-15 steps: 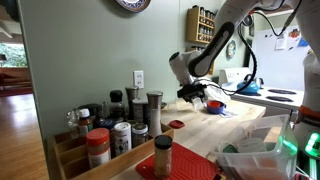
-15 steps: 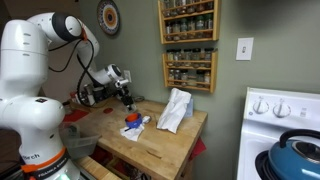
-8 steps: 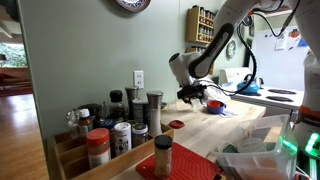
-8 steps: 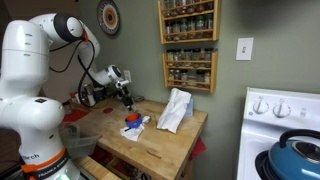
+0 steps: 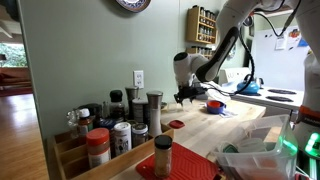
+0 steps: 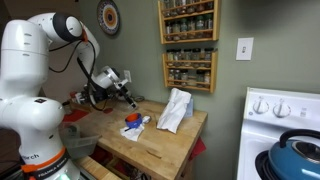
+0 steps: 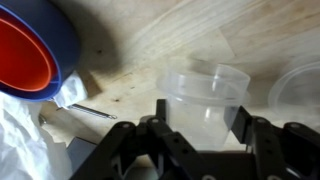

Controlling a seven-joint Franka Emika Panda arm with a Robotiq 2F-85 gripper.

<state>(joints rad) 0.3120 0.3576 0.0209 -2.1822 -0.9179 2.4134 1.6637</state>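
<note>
End effector (image 7: 203, 118) fingers apart at cup width, clamped, as far as wrist view shows, on clear cup (image 7: 205, 88). Cup sits squarely between fingers, no offset left or right; rim points away from wrist, long axis running roughly along fingers. End effector hangs tilted above table (image 7: 150, 40) in both exterior views (image 5: 186, 96) (image 6: 128, 93). Blue bowl (image 7: 62, 35) far left of cup, white cloth (image 7: 20, 140) near left, second clear container (image 7: 300, 90) right.

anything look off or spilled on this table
Nothing spilled or broken. Only the white cloth looks untidy, crumpled in a heap on the table; the clear cup in the claw looks intact.
</note>
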